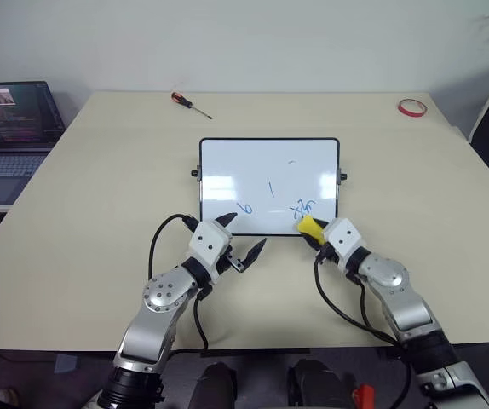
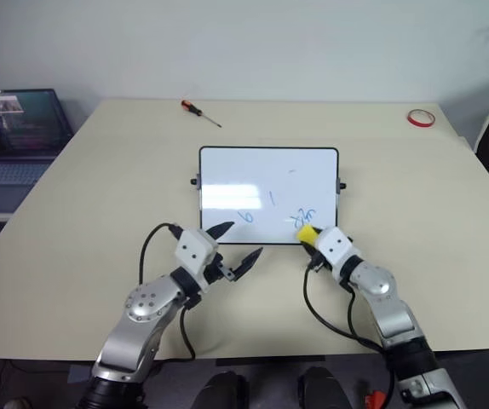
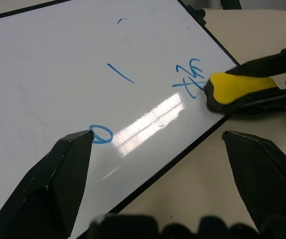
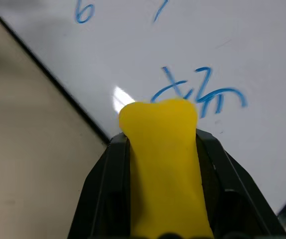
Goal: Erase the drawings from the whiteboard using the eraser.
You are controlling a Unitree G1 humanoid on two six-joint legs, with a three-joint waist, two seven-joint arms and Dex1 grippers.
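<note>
- Where the eraser (image 1: 310, 226) sits, its yellow tip rests on the whiteboard (image 1: 268, 162) at the near right corner, just beside the squiggles.
- It is clamped between the narrow fingers of the right tool (image 4: 163, 149), yellow top up.
- Of the drawings (image 1: 302, 208), the squiggles lie by the eraser, a short stroke nearer the middle, a small loop toward the near left, and a faint dash higher up.
- Near the board's lower left edge, the left tool (image 1: 243, 237) hovers with its fingers spread wide, gripping nothing.
- On the bench (image 1: 83, 213), the board lies flat in the middle.
- Farther off lie a screwdriver (image 1: 190, 104) and a red tape ring (image 1: 412, 107); a laptop (image 1: 10, 136) stands off the left side.
</note>
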